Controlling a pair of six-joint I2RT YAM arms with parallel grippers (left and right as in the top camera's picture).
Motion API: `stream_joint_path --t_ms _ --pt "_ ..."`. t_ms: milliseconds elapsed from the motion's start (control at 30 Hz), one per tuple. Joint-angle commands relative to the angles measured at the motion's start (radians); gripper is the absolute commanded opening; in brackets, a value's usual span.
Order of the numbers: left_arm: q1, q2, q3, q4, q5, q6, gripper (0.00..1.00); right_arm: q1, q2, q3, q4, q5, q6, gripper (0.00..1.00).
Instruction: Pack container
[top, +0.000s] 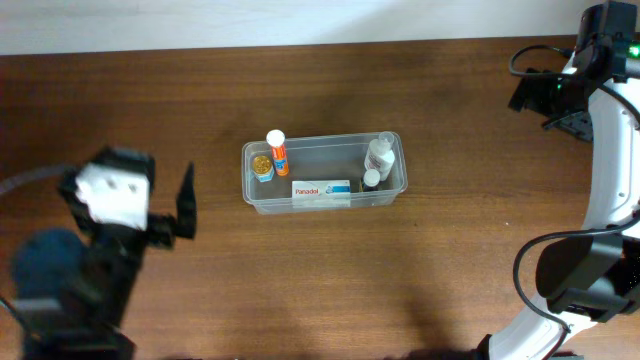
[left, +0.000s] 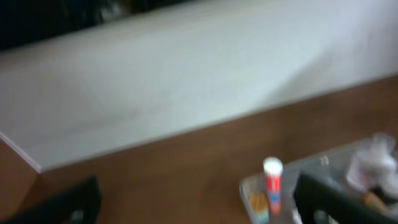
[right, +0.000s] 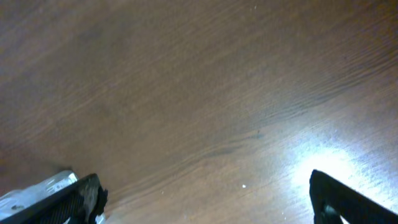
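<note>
**Five Items in the Tub, Both Arms Standing Clear**

The clear container (top: 320, 141) sits mid-table (top: 300, 290), ahead of the left gripper (left: 196, 208) and off towards its right-hand finger, with bare wood between them. The right gripper (right: 205, 196) hangs over bare wood, the container well apart from its jaws. Both sets of jaws are spread wide and neither has hold of anything.

By the count there is one container with five things in it:
- one orange tube (top: 277, 153), standing upright at the end nearer the left jaws
- one small gold-lidded jar (top: 262, 167), just beside the tube
- one flat white box (top: 321, 189), lying along the near wall
- two white-capped bottles, a larger (top: 380, 155) and a smaller (top: 371, 179), at the far end

Nothing loose shows on the wood around the container, so the packing looks finished or very nearly so. If a further item or a lid is due, none is in sight, and either arm would first have to reach well inward to the container
</note>
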Motion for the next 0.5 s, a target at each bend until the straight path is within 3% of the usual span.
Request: stream_joint_path --t_ms 0,167,467 --pt "0.016 -0.166 -0.266 0.12 0.036 -0.006 0.99 -0.005 -0.028 0.018 0.0 0.009 0.008 0.98" --pt "0.037 -0.371 -0.558 0.265 0.069 -0.006 0.99 -0.005 -0.028 0.018 0.0 0.009 0.008 0.98" --pt "0.08 -0.625 -0.825 0.277 0.088 -0.006 0.99 -0.005 -0.028 0.018 0.0 0.009 0.008 0.98"
